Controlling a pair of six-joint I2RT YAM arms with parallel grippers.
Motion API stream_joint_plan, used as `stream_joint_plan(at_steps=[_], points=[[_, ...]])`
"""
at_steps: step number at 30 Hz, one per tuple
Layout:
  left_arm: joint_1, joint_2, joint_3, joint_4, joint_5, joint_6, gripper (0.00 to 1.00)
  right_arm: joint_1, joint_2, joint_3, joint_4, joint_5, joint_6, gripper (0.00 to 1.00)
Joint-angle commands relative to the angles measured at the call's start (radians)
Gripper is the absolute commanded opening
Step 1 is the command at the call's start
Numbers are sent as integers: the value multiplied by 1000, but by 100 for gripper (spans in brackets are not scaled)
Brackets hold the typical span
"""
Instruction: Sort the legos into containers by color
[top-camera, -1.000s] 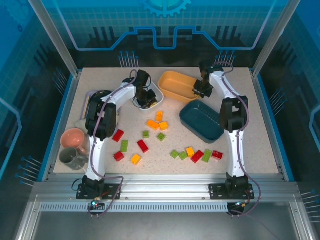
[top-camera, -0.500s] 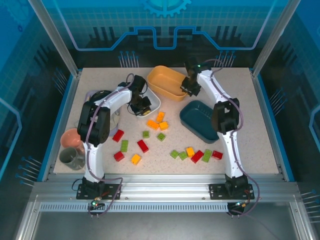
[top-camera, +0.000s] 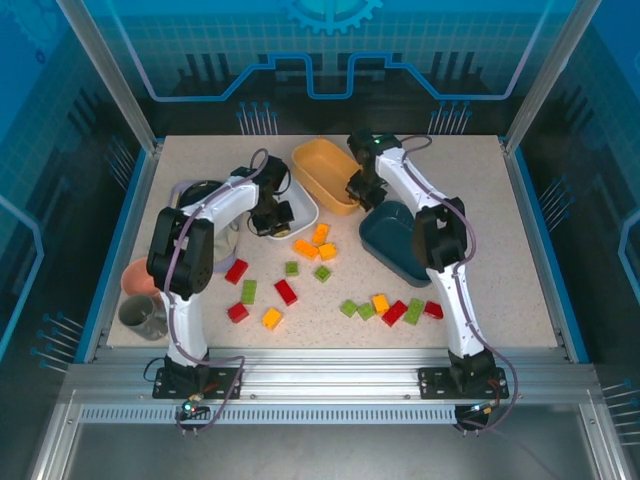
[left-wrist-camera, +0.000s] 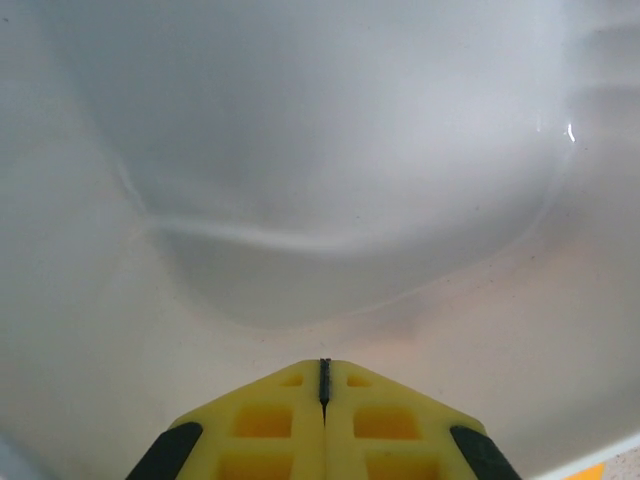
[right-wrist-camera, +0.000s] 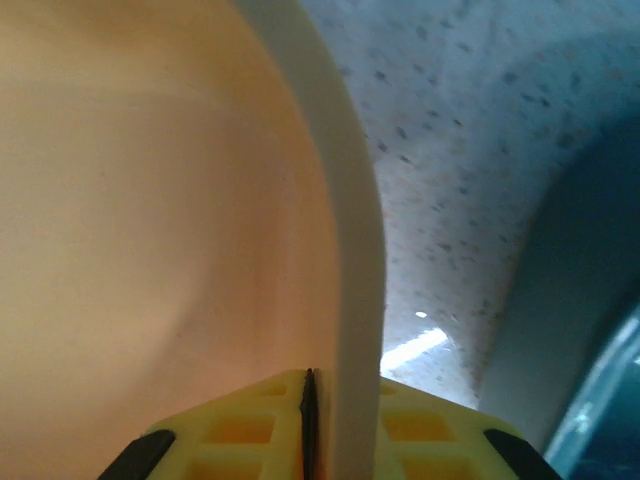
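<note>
Right wrist view: the right gripper (right-wrist-camera: 335, 385) pinches the rim of the orange tray (right-wrist-camera: 150, 200), one finger inside the wall and one outside. The inside of that tray is bare. From above, this tray sits at the middle of the table's (top-camera: 480, 200) far edge, with the teal tray (top-camera: 400, 245) just beside its right end, toward the right edge.

Left wrist view: the left gripper (left-wrist-camera: 322, 365) has its fingers pressed together with nothing between them. It hangs low over the bare inside of the white tray (left-wrist-camera: 320, 150), which sits left of the orange tray. Whether the tips touch the floor of the tray cannot be told.

The bricks (top-camera: 285, 292), in red, green and orange, lie loose on the table. One group is in the middle, just near of the white tray; a second row runs toward the near edge, right of centre. A few more lie left of centre.

Step in hand, as judged: setting out the trays. Sorting of bricks is not yet begun.

Next move calls for:
1. Spread the right fingers to free the rim, then lift clear of the wall.
2. Raise the left gripper out of the white tray.
3. Bring one gripper, fingers spread, squarely down over a single brick; the orange ones in the middle group are closest to both.
</note>
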Motion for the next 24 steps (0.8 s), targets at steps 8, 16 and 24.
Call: stream_joint_plan(at_steps=[8,16,24], points=[[-3,-91,-69,-29,-38,40,3,1,-52,-21,-22,-3,150,13],[-4,-99,21,-51,-47,20,8,29,-122,-23,-58,10,94,50],[-41,-156,90,-1,33,-49,26,-87,-533,-537,147,59,-75,53]])
